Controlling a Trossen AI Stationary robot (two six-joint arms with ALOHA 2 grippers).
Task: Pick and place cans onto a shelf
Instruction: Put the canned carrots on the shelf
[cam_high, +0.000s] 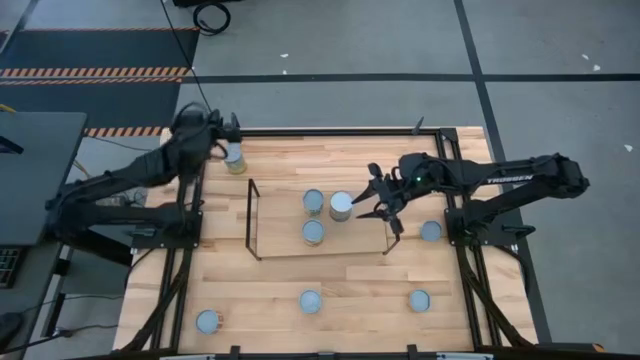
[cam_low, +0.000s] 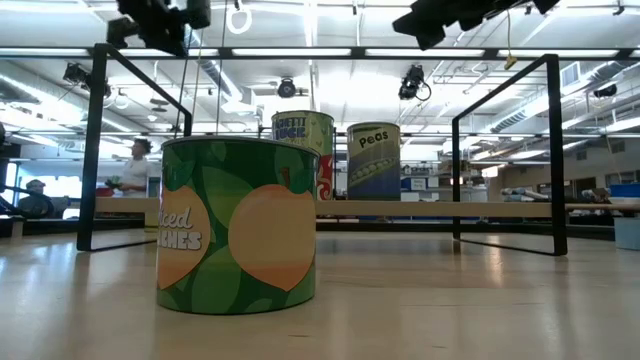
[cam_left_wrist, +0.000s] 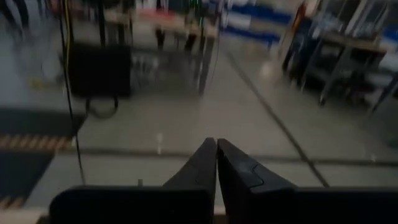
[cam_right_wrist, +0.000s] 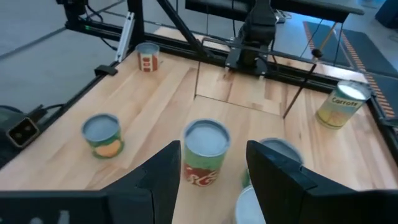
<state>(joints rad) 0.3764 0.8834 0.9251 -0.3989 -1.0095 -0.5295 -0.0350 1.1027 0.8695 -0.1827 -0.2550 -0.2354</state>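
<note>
The shelf (cam_high: 280, 240) stands mid-table, a low wooden platform between black wire end frames. Three cans stand upright on it: a white-lidded one (cam_high: 341, 206), a grey-lidded one (cam_high: 313, 202) and a red-labelled one (cam_right_wrist: 205, 155). My right gripper (cam_high: 368, 192) hovers open at the shelf's right end, its fingers to the right of the white-lidded can (cam_right_wrist: 252, 208) and apart from it. My left gripper (cam_left_wrist: 216, 146) is shut and holds nothing. It is raised at the table's far left corner (cam_high: 230, 128), pointing out over the floor, just beyond a "Carrots" can (cam_high: 235, 158).
More cans stand upright on the table: one right of the shelf (cam_high: 431, 231), three along the near side (cam_high: 419, 300), (cam_high: 310, 301), (cam_high: 208, 321). The peaches can (cam_low: 238, 225) fills the low view's foreground. Black rails edge the table (cam_high: 330, 130). People show far behind (cam_low: 135, 165).
</note>
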